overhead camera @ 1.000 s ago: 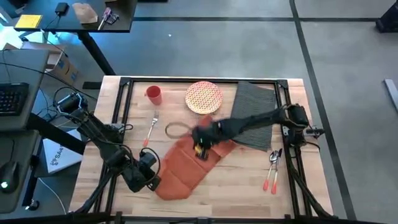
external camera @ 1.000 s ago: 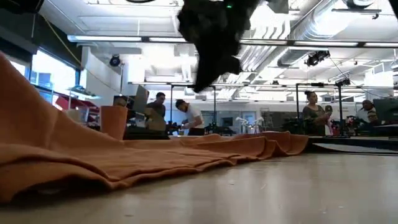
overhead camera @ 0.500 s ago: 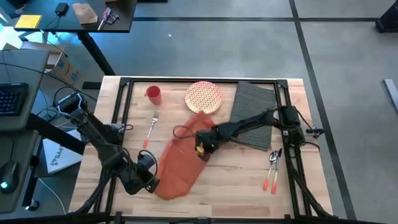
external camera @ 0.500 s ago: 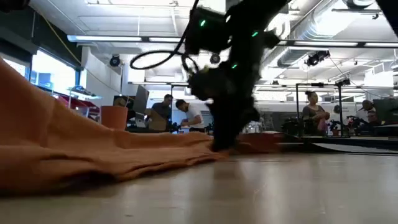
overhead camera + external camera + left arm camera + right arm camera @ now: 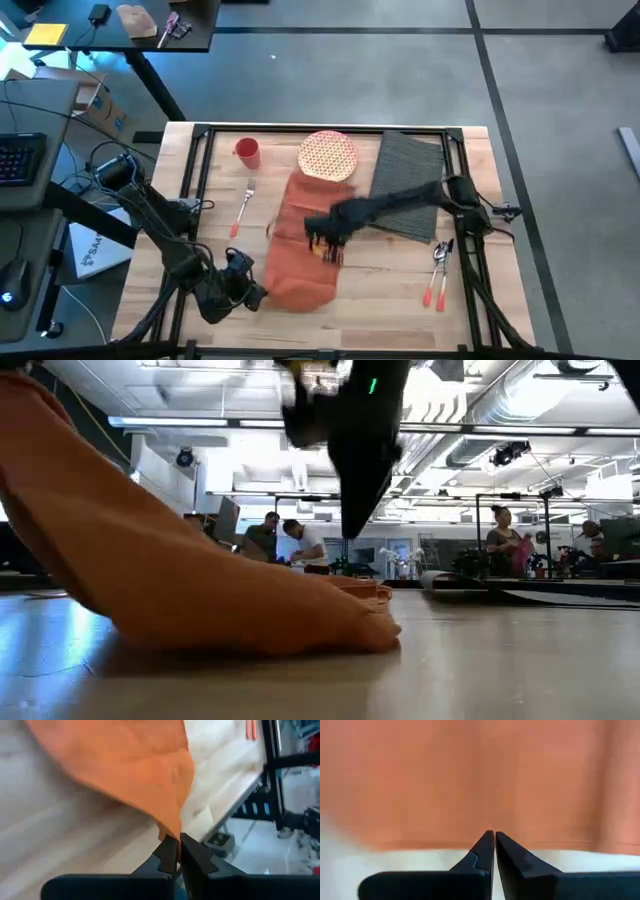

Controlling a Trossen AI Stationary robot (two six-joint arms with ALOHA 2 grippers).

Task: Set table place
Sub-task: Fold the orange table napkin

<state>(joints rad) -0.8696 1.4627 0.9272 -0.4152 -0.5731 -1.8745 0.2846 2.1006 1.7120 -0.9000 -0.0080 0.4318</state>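
Left gripper (image 5: 177, 851) jaws clenched on a corner of the orange napkin (image 5: 305, 240), near the surface's (image 5: 390, 290) front edge. Right gripper (image 5: 494, 851) jaws closed, empty, above the napkin. Grey placemat (image 5: 408, 170) lies beside the plate (image 5: 327, 155).

Orange cloth (image 5: 303, 240) at the middle of the frame, light wood table (image 5: 380, 295), dark grey ribbed placemat (image 5: 408, 170), red cup (image 5: 247, 152), plate (image 5: 327, 156) with red and cream pattern
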